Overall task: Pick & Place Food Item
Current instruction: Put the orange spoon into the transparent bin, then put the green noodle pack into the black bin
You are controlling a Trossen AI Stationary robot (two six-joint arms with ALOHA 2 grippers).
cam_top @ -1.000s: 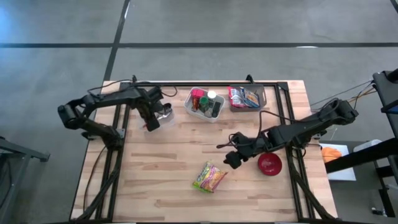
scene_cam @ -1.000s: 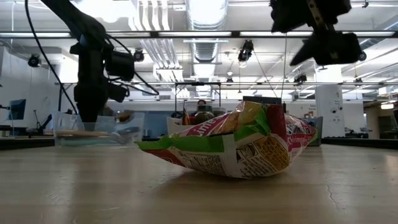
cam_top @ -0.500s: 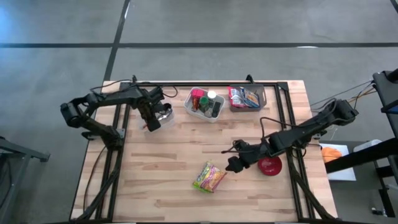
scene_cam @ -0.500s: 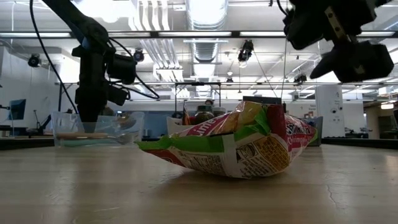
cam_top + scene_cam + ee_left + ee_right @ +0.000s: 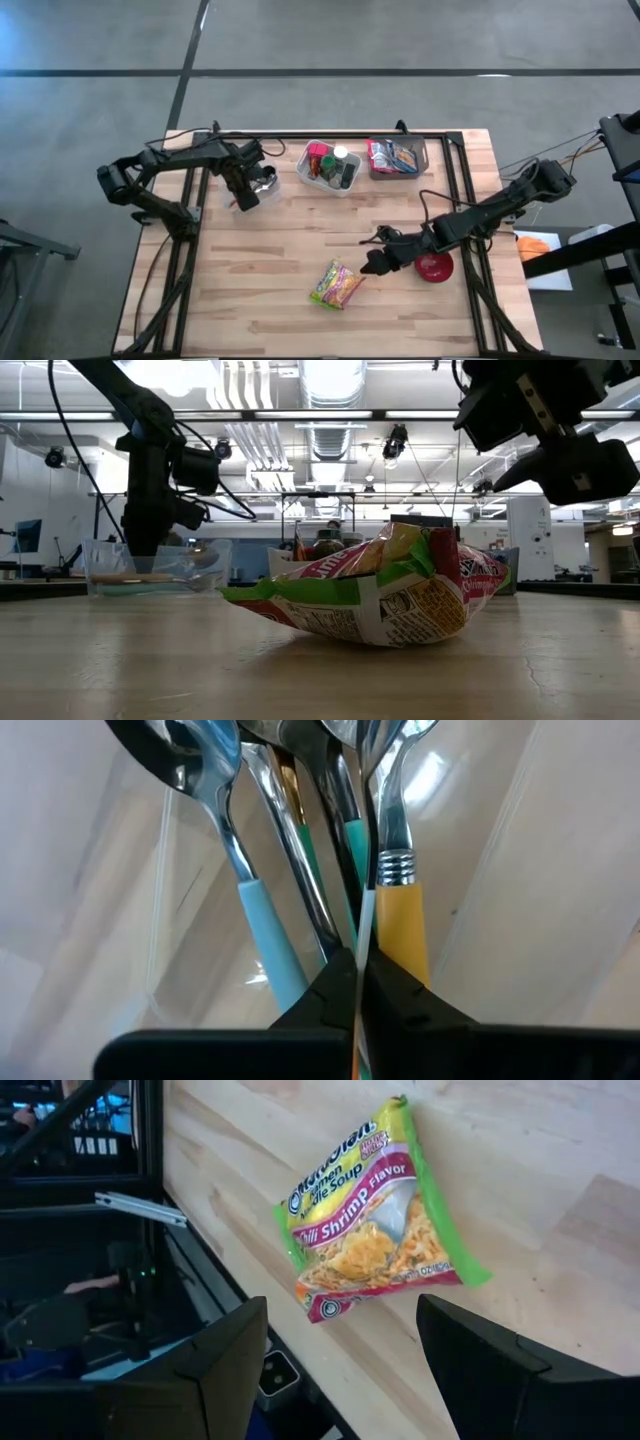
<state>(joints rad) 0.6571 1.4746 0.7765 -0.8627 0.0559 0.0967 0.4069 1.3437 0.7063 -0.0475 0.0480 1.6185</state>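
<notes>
While the right gripper point(image 5: 372, 262) hangs with jaws apart, the noodle packet point(image 5: 337, 284) lies just lower-left, its length slanting toward it.

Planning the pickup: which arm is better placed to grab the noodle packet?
Right. The right gripper hangs open just beside the noodle packet, which shows in its wrist view. The left gripper is shut down in the cutlery tub at the table's far corner.

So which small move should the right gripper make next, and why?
Probably lower onto the ramen packet: the right gripper hovers open beside and above it, nothing held. The left gripper is shut in the utensil bin.
</notes>
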